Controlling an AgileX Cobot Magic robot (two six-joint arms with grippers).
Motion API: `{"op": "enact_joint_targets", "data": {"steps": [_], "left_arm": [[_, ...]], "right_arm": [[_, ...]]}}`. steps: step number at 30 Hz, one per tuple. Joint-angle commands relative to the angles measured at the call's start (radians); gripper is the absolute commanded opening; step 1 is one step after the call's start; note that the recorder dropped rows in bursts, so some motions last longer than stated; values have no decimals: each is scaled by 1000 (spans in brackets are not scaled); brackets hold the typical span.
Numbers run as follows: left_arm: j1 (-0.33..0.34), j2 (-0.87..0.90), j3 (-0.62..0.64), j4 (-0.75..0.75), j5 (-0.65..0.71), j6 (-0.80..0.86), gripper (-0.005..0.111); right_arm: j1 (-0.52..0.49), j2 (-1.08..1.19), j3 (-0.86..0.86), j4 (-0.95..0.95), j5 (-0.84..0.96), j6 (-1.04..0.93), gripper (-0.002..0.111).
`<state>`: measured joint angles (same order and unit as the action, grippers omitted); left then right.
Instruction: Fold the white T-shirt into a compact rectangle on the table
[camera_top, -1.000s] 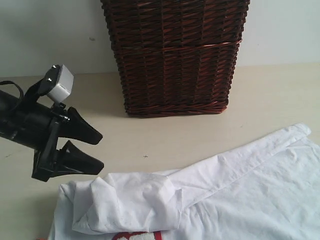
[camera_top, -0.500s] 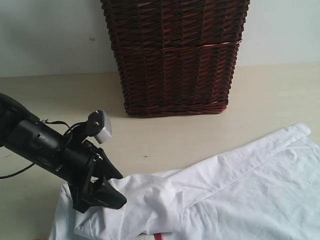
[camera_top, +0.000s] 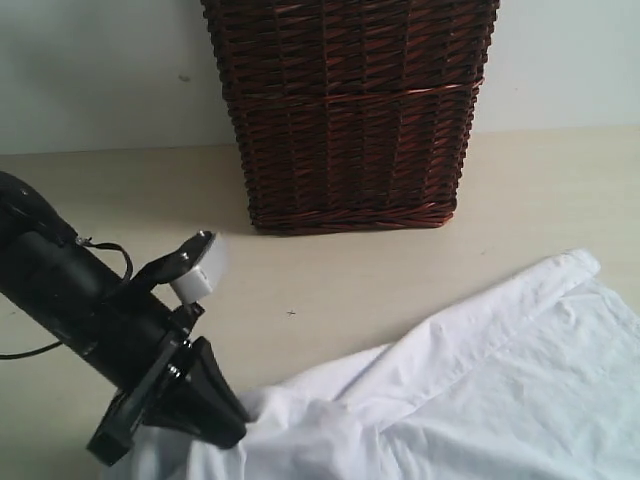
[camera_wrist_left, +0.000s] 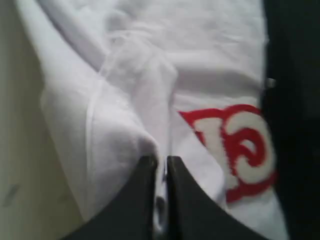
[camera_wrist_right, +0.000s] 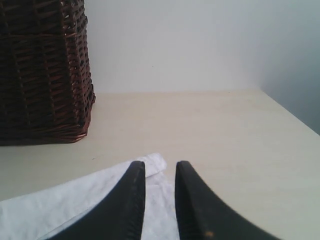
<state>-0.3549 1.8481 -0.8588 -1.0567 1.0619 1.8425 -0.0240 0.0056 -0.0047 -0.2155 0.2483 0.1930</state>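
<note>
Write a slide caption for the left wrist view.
Left gripper shut on a fold of the white T-shirt, beside its red lettering.

Matt cloth T-shirt (camera_top: 500, 370), rough wicker basket (camera_top: 350, 110), smooth table (camera_top: 560, 190)

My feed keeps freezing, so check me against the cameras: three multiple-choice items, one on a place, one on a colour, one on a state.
1. Where is the dark brown wicker basket?
A. On the table, apart from the white T-shirt.
B. On the T-shirt.
C. In a gripper.
2. What colour is the T-shirt's letter band?
A. Blue.
B. Green.
C. Red.
3. How is the left gripper?
A. Open above bare table.
B. Shut on the T-shirt.
C. Out of view.
Answers: 1 A, bare table shows between basket and cloth; 2 C, red surrounds the white letters in the left wrist view; 3 B, its jaws pinch a fold of cloth.
</note>
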Motion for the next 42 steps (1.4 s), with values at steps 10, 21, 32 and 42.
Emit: {"op": "enact_joint_targets", "data": {"steps": [10,21,32,42], "left_arm": [[-5,-7,-2,-31,-203,-33,33],[-5,-7,-2,-52,-22,73,70],[-113,33,-2,-51,-233,256,51],[-159,71,-4,-51,-279,256,51]], "right_arm": [[1,-6,5,1,-5,-8,23],[1,-6,5,1,-5,-8,23],[1,-6,5,1,-5,-8,23],[1,-6,5,1,-5,-8,23]]}}
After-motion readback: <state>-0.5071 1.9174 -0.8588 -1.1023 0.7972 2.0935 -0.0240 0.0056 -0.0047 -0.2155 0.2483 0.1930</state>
